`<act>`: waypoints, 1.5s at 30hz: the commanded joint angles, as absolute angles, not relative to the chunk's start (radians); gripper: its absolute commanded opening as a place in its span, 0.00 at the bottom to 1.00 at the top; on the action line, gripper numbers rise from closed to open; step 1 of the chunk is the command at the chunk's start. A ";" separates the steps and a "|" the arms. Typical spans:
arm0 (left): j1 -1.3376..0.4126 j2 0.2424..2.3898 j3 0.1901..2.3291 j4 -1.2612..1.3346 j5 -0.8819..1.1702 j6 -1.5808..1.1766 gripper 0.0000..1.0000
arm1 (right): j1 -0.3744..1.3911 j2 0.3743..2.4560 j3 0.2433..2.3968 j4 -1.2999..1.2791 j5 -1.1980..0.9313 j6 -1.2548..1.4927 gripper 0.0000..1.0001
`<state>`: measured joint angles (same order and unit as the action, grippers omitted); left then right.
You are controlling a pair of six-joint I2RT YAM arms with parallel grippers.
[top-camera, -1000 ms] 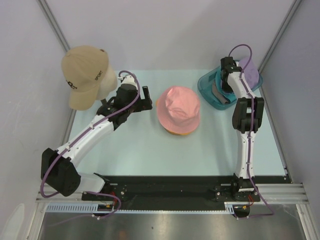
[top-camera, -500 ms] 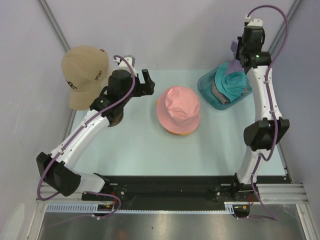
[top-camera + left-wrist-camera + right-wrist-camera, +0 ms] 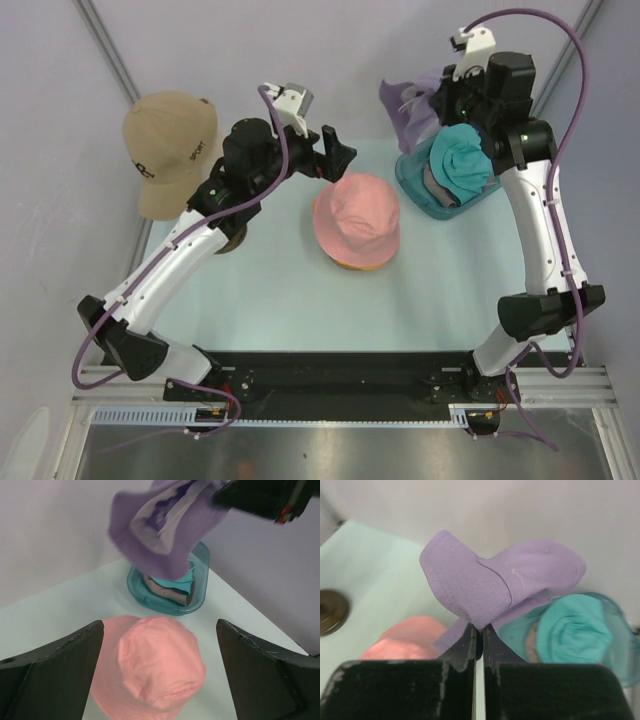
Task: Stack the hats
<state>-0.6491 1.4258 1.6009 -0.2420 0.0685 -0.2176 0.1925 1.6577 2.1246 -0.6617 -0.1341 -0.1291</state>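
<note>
The pink hat [image 3: 357, 217] lies in the middle of the table on the yellow-orange hat, whose rim [image 3: 347, 265] peeks out at its near edge. The pink hat also shows in the left wrist view [image 3: 150, 667] and the right wrist view [image 3: 405, 637]. My right gripper [image 3: 437, 100] is shut on the lilac hat [image 3: 410, 102] and holds it high in the air left of the tub; the lilac hat fills the middle of the right wrist view [image 3: 500, 582]. The teal hat [image 3: 462, 162] and the grey-taupe hat [image 3: 433, 182] lie in the tub. My left gripper [image 3: 335, 158] is open and empty, above the pink hat's far edge.
A clear teal plastic tub [image 3: 412, 172] stands at the back right. A tan cap [image 3: 170, 145] sits on a mannequin head at the back left, with its round dark base [image 3: 330, 611] on the table. Metal frame posts rise at both back corners.
My right gripper has lifted the lilac hat out of the tub and carried it up and to the left. My left arm has risen and swung right, towards the pink hat.
</note>
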 commanded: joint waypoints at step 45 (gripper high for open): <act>-0.845 1.568 1.876 -0.100 0.009 0.308 0.00 | 0.298 1.433 2.151 -0.790 -0.266 -0.103 0.04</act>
